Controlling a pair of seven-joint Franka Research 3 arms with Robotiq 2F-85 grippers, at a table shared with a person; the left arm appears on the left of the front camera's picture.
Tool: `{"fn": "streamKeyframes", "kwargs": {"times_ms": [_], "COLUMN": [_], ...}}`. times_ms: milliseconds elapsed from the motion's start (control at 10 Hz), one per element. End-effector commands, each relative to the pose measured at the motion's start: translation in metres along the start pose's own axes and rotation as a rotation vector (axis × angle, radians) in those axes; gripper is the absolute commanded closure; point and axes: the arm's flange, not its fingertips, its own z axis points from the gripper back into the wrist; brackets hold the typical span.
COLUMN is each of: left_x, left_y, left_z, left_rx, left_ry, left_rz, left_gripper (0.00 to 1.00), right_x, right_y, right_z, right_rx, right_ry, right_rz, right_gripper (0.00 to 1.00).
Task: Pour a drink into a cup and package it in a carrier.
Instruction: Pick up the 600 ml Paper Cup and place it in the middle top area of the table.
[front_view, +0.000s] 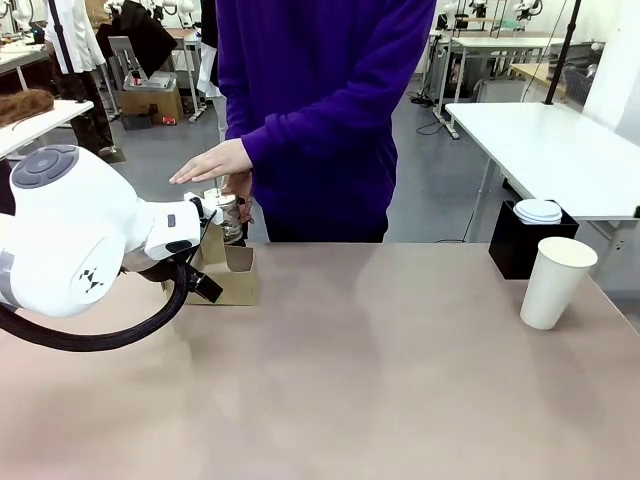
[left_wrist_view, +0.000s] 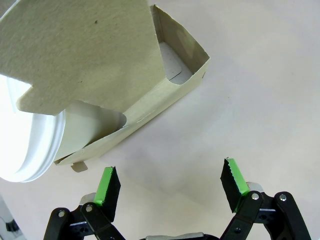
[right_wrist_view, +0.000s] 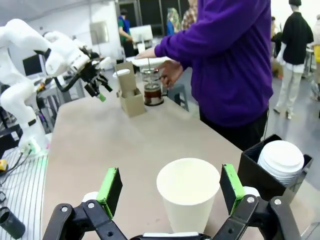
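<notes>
Held the left hand wide open and empty just short of the carrier; moved toward the cup with the right hand, open, gripping nothing.

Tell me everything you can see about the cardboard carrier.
The carrier is a low tray of brown cardboard with an upright centre handle. It stands on the table at the person's side, beside the glass press jug. One slot holds a lidded white cup; the other is empty. The left fingers are open nearby, not touching.

Table middle open; carrier and jug, perhaps touching, block left.
</notes>
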Motion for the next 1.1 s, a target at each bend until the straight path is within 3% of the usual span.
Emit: {"fn": "streamKeyframes", "kwargs": {"times_ms": [0,100,200,600,800,1000], "left_x": [0.000,0.000,0.000,0.000,0.000,0.000], "left_y": [0.000,0.000,0.000,0.000,0.000,0.000], "left_z": [0.000,0.000,0.000,0.000,0.000,0.000], "left_rx": [-0.001,-0.001,-0.001,-0.001,-0.001,-0.001], "left_ry": [0.000,0.000,0.000,0.000,0.000,0.000], "left_rz": [0.000,0.000,0.000,0.000,0.000,0.000], "left_gripper": [0.00,0.00,0.00,0.00,0.00,0.00], "right_x": [-0.002,0.005,-0.013,-0.014,-0.052,-0.080], "right_y": [-0.019,-0.019,-0.004,-0.011,-0.013,-0.009], "right_z": [-0.009,-0.011,-0.004,-0.006,0.006,0.003], "right_rx": [0.024,-0.011,0.010,0.005,-0.022,-0.028], "right_ry": [-0.049,-0.071,-0.027,-0.038,-0.140,-0.153], "right_rz": [0.027,0.066,-0.001,0.008,0.034,0.089], "right_gripper": [0.00,0.00,0.00,0.00,0.00,0.00]}}
